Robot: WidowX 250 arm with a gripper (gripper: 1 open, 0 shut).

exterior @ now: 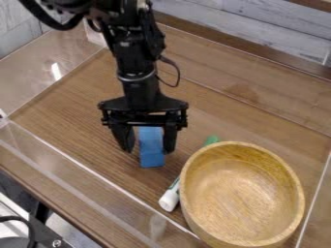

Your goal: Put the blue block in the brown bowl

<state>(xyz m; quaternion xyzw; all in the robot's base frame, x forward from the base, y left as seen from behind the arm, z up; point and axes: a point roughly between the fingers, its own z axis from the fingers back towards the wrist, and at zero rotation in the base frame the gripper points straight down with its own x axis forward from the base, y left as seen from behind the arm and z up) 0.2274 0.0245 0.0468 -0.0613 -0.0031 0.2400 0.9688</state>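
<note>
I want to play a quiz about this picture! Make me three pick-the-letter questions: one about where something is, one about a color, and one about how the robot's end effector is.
1. Where is the brown bowl?
A) Underneath the blue block
B) Beside the white-and-green marker
C) Hanging from the robot arm

2. What color is the block?
A) Red
B) Yellow
C) Blue

3. How is the end effector?
A) Open
B) Shut tight
C) Turned up to the ceiling

Answers:
1: B, the marker lies right along the bowl's side.
2: C, its smooth faces are bright blue.
3: A, its two fingers stand wide apart, one on each side of the block.
</note>
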